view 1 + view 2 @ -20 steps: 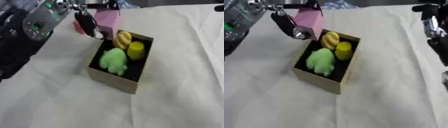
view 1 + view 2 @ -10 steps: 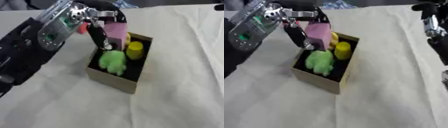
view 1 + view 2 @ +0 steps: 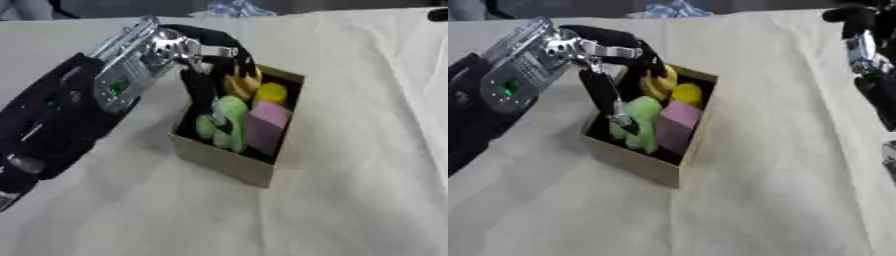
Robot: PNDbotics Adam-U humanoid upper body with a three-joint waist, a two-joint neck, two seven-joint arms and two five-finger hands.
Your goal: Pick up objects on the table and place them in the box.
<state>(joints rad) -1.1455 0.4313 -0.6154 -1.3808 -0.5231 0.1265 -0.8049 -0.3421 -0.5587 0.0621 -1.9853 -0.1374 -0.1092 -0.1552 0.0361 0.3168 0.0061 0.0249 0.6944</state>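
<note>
A tan cardboard box (image 3: 647,169) stands on the white cloth. Inside it lie a pink block (image 3: 678,119), a green soft toy (image 3: 646,113), a yellow round piece (image 3: 686,93) and a yellow striped piece (image 3: 657,84). My left hand (image 3: 616,43) hovers over the box's left side. Its fingers (image 3: 606,94) reach down into the box beside the green toy and are not holding the pink block. My right arm (image 3: 866,55) comes down the right edge, far from the box; its fingers cannot be made out.
The white cloth (image 3: 780,165) covers the whole table, with creases on the right. A bluish crumpled thing (image 3: 672,7) lies at the far edge. My left forearm (image 3: 61,120) fills the left side of the view.
The left hand moved down over the box and let go of the pink block, which now lies inside beside the green toy. The camera view has not shifted.
</note>
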